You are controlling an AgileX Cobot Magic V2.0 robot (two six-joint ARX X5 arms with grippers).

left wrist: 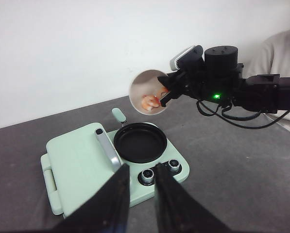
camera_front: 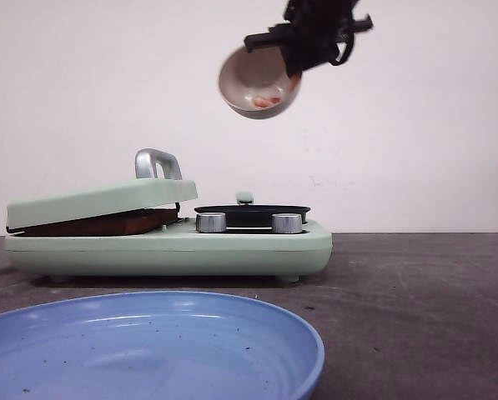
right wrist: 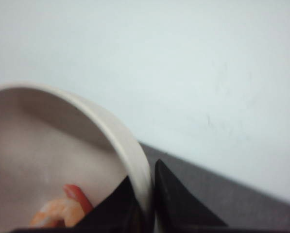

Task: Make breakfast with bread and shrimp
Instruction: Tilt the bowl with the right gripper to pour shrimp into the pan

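We found the breakfast maker [camera_front: 169,246] standing on the table [camera_front: 415,292] at about nine o'clock from the middle of the front view. Its lidded press [camera_front: 103,202] lay at nine o'clock of the round pan [camera_front: 252,212], with bread [camera_front: 98,223] between lid and base. Two knobs [camera_front: 211,222] sat before the pan, on the near edge. A plate [camera_front: 148,346] lay nearest us, at six o'clock of the appliance and apart from it. High at twelve o'clock of the pan, the right gripper [camera_front: 294,73] held a tilted bowl [camera_front: 257,82] by its rim, with shrimp [camera_front: 267,102] lying in it. The left gripper [left wrist: 142,194] hung over the knobs' side.
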